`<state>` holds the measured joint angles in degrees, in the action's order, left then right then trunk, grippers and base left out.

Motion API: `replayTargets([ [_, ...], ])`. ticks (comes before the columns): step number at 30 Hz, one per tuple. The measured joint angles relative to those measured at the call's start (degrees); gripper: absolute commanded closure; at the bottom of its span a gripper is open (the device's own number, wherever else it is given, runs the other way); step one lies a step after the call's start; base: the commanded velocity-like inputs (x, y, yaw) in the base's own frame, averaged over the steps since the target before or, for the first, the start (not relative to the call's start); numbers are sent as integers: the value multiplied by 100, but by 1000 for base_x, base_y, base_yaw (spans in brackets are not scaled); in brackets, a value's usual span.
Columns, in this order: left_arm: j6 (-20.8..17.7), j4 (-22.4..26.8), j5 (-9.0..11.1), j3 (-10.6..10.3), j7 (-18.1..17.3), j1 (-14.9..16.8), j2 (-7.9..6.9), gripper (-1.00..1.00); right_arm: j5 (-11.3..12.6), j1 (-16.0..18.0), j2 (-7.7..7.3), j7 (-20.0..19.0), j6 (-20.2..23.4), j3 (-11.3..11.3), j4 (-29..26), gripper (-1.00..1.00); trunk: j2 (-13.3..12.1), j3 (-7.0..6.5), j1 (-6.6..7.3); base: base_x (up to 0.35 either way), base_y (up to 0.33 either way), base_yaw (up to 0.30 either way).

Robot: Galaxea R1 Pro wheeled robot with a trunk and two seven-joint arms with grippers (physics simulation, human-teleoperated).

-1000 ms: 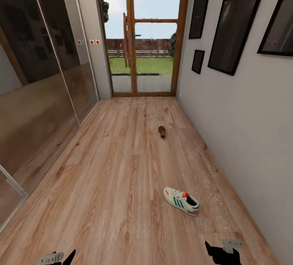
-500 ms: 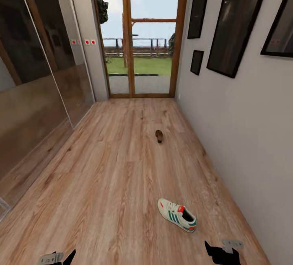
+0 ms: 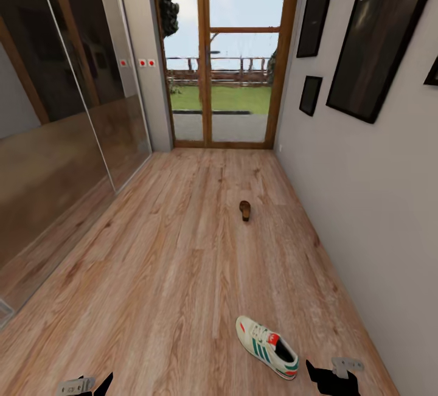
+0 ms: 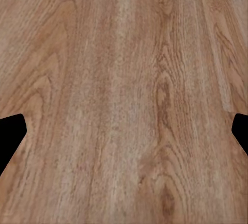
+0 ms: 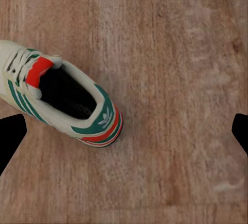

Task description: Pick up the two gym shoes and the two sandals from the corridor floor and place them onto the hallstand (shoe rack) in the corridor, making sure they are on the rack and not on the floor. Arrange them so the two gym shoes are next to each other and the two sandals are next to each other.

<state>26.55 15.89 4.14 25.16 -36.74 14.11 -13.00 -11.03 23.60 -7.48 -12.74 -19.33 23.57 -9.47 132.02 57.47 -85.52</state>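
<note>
One white lace-up gym shoe with green side stripes and a red tongue patch [image 3: 267, 347] lies on the light brown wood-plank corridor floor [image 3: 152, 274], close in front of the robot and toward the grey right-hand wall [image 3: 377, 201]. Farther down the corridor, about midway to the wood-framed glass door [image 3: 225, 55], sits one small dark brown sandal [image 3: 244, 210], well apart from the sneaker.

The right gripper [image 3: 331, 378] hangs just beside the sneaker's heel, and its wrist camera looks straight down on the heel and open collar [image 5: 67, 100]; its black fingers sit wide at either side with nothing between them, so it is released and empty. The left gripper [image 4: 124, 131] is likewise spread over bare planks.

The risks, as I judge them: the shoe lies at a slant and off to one side of the right gripper's centre, so closing from here could catch only the heel rim and let the shoe tip or slip out when lifted. Pushing down on the soft collar could also skid it across the smooth floor toward the wall, where reaching it gets harder. The base rolling closer might nudge it too.
</note>
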Motion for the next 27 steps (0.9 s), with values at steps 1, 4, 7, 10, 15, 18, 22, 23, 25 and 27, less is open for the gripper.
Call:
replayTargets([
  [1,0,0,0,0,0,0,0,-100,-1,0,-3,4,0,1,1,-100,0,0,0,189,-124,7],
  [4,0,0,0,0,0,0,0,-100,0,0,-6,6,-1,1,1,-100,0,0,0,136,-77,4],
  [7,0,1,0,0,-1,0,0,-100,-4,0,-8,8,1,1,2,-100,0,0,-2,26,-12,1],
  [10,0,1,0,3,-1,0,0,-100,-5,0,-8,8,1,1,0,-100,0,0,-2,14,-7,0],
  [15,0,0,4,9,0,0,0,-100,-7,0,-16,9,-2,1,-5,-100,0,0,-2,4,-44,0],
  [18,0,4,7,9,0,0,0,-100,-6,0,-17,9,-1,1,-5,-100,0,0,-2,0,-174,0],
  [22,0,1,8,9,1,0,0,-100,-3,0,-18,9,0,1,-7,-100,0,0,-2,0,-248,0],
  [23,0,3,8,9,1,0,0,-100,-2,0,-18,9,0,1,-8,-100,0,0,-2,-5,-263,0],
  [25,0,2,8,9,1,0,0,-100,-1,0,-18,9,-2,1,-8,-100,0,0,-2,-16,-264,0],
  [27,0,2,8,9,1,0,0,-100,-1,0,-18,9,-1,1,-8,-100,0,0,-3,-40,-266,0],
])
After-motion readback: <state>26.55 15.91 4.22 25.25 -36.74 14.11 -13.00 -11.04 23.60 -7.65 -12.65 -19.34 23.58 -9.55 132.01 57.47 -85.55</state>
